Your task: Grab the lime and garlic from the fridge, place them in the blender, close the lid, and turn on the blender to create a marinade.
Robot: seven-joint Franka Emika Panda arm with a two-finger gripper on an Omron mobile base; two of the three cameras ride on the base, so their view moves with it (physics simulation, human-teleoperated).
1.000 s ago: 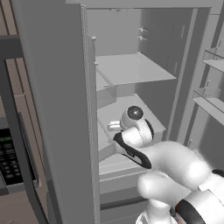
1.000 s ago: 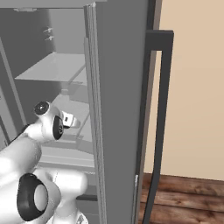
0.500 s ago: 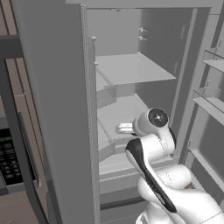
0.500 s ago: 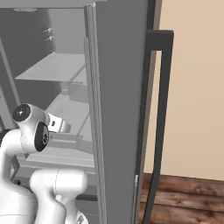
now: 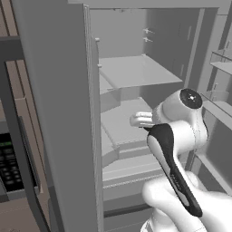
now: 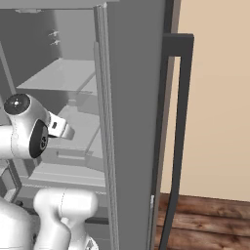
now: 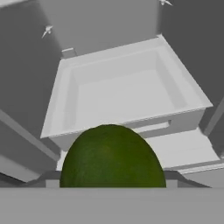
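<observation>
1. No brand, label or readable writing was seen anywhere; the microwave at the left edge of the left base view had a dark panel w/ small greenish marks, too blurred to read.
2. The lime sat right at the bottom of the hand view, dark green, very close to the cam, between the gripper fingers; the tips themselves were hidden behind it.
3. Claw state: jaws stood wide w/ the lime filling the gap between them, so it was grasping the lime. Actual pad contact couldn't be made out.
4. The fridge stood open, arm reaching into it at mid-shelf height. In the left base view the hand showed pale just ahead of the wrist, over the middle shelf.
5. Beyond the lime in the hand view: a light grey open drawer, nothing visible in it, w/ a flat shelf just below it.
6. In the way: fridge door edge-on in the right base view, blocking much of the interior; its dark handle ran down the outer side.
7. Door bins at right in the left base view, near the arm's wrist.
8. Beige wall and wood floor to the right of the fridge.
</observation>
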